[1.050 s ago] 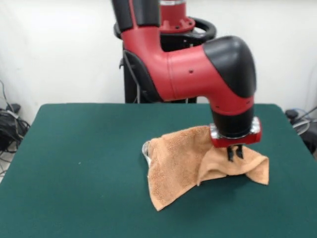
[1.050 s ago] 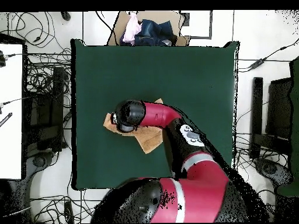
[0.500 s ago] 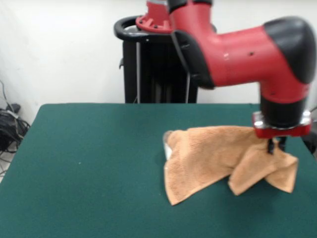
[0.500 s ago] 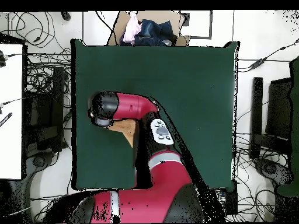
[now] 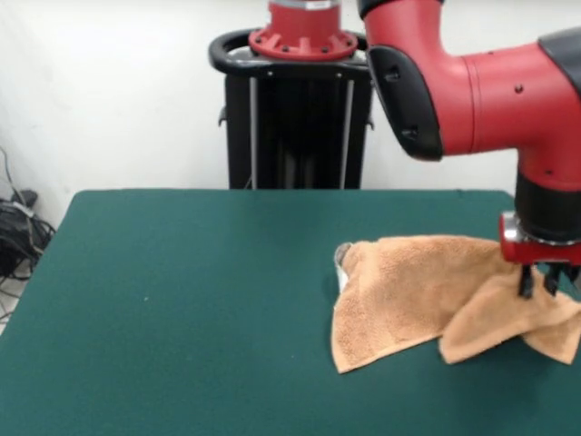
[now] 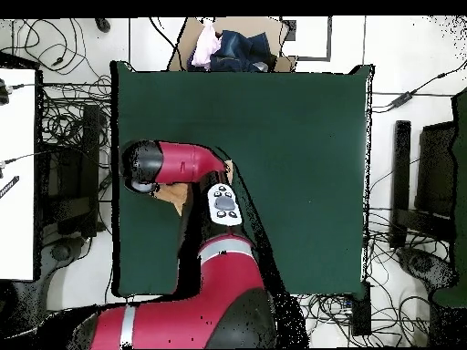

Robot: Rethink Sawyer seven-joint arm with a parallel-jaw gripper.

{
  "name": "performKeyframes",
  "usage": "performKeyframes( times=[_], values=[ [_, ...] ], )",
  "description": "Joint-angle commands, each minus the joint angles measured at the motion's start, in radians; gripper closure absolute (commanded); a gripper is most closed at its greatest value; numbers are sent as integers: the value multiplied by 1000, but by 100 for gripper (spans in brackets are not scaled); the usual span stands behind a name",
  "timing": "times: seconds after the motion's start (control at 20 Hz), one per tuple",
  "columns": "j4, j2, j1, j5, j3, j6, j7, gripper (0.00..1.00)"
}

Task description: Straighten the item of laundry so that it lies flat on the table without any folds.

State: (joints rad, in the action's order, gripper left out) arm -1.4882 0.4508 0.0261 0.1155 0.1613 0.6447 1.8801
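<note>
One orange towel [image 5: 427, 289] lies bunched with folds near the right edge of the one green table [image 5: 182, 300], and the one gripper [image 5: 538, 283] pinches a raised part of the towel between its two fingers.

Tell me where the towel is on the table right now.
In the front view the towel lies bunched at the table's right side, near its right edge, one part pinched up by the gripper. Overhead, the arm hides most of it.
</note>
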Motion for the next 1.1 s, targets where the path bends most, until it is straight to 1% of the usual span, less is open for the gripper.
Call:
performKeyframes(
  times=[0.05,0.35,0.55,0.7,0.9,1.1],
  values=[
    [-29,-62,10,-12,-60,-146,206,0],
    [-24,-75,47,-7,-28,-158,152,0],
    [-8,-73,50,-9,-43,-138,147,0],
    [-5,-32,87,-7,-46,-52,117,0],
    [16,31,134,-15,-39,116,56,0],
    [79,75,161,-28,-37,297,33,0]
  ],
)
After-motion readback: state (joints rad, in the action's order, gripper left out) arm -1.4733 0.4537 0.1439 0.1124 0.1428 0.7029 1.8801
